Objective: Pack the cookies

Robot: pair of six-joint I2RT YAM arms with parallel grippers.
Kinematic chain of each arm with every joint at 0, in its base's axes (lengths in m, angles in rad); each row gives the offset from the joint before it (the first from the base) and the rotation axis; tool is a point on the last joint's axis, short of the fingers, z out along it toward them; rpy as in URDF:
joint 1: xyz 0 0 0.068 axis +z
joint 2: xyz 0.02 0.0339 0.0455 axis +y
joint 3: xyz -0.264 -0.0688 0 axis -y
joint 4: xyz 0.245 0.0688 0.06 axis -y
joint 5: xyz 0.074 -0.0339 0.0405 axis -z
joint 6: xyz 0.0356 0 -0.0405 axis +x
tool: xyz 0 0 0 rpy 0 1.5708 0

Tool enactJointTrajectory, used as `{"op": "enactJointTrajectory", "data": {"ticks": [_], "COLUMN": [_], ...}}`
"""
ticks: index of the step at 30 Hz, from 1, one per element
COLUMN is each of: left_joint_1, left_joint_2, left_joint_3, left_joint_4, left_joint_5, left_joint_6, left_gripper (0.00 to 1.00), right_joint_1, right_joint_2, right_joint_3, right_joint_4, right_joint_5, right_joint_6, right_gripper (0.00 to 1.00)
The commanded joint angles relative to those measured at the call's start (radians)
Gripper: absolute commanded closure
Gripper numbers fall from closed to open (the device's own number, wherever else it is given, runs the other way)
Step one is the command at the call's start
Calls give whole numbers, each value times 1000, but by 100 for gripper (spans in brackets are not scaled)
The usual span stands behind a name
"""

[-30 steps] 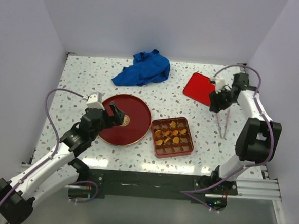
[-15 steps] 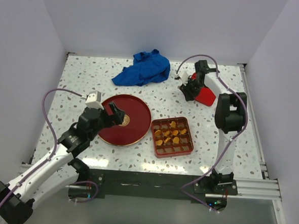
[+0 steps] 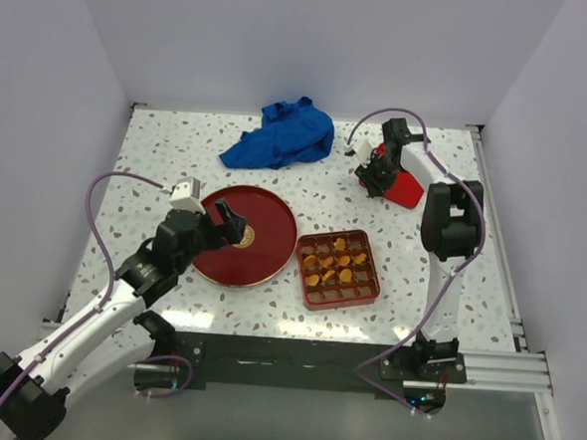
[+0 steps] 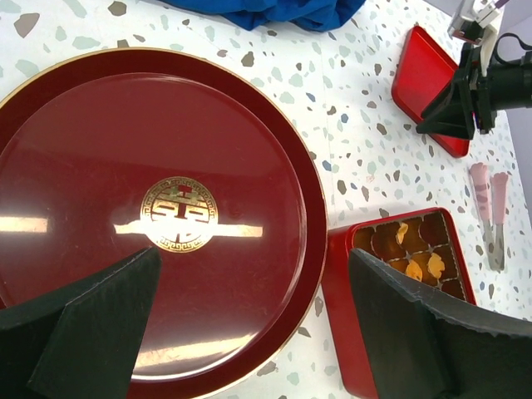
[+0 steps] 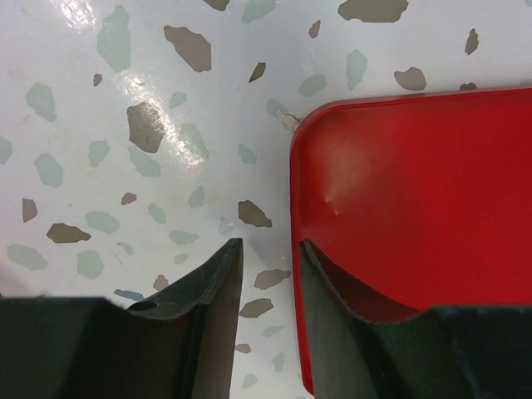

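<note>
I see the cookies (image 3: 335,262) lying in the compartments of the red gridded box (image 3: 340,304) on the table (image 3: 179,143), my left claw (image 4: 253,256) spread wide above the dark red plate (image 4: 100,141), and my right claw (image 5: 268,243) set narrow astride the edge of the red lid (image 5: 399,183), though I cannot tell whether it pinches it.

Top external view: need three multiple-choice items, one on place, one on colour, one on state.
1. The cookies lie: A in a bowl; B in the gridded red box; C on a shelf.
2. The crumpled cloth is: A blue; B green; C white.
3. The left gripper is: A shut on a spoon; B shut on a cookie; C open above the dark red plate.

Answers: B, orange pieces sit in the box's cells; A, the cloth is plainly blue; C, the wrist view shows fingers spread wide with the plate below.
</note>
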Motion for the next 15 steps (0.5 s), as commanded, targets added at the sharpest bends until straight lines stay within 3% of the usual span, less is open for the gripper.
{"op": "enactJointTrajectory", "data": {"ticks": [1,11,15], "left_joint_1": [8,11,11], "left_joint_2": [-1,6,13], "left_joint_3": [42,44,42], "left_joint_4": [29,35,58], "left_joint_5": [17,32,50], "left_joint_6": [5,2,11], "left_gripper": [0,0,0], "right_joint_1": [-1,-1,-1], "right_joint_2": [15,30,22], "right_joint_3": [7,2,-16], "right_joint_4": [22,29,35], "right_joint_5": [27,42,36], "right_joint_6": [18,26,19], "right_gripper": [65,76,86]}}
